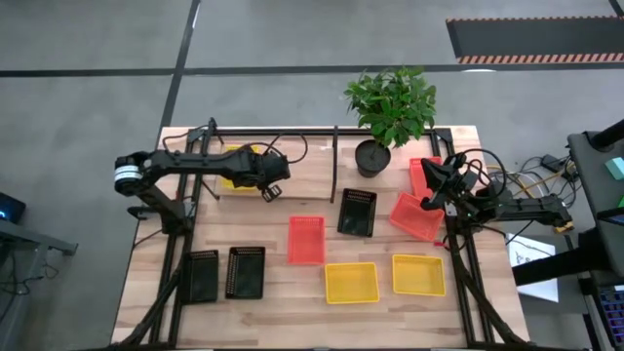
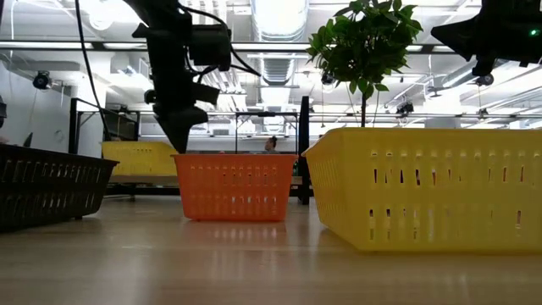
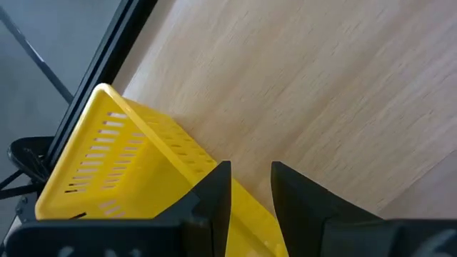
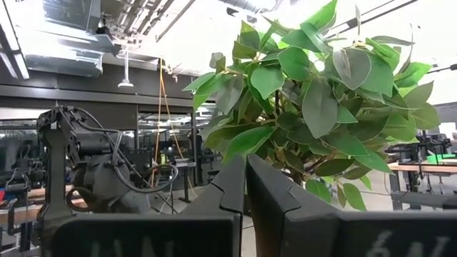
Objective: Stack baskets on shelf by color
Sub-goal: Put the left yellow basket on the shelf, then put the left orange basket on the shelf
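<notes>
My left gripper [image 3: 250, 187] hangs slightly spread beside a yellow basket [image 3: 121, 168], slotted mesh walls tilted against the shelf [image 3: 307, 78]. My right gripper [image 4: 246, 187] is pressed together, empty.

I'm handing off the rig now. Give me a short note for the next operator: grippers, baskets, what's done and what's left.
Left gripper: over the shelf's left section, fingers slightly apart beside the yellow basket already there.
Right gripper: shut, empty, at the right section by two red baskets, the nearer tilted off the edge.
Left on the table: two yellow, one red, three black.
</notes>
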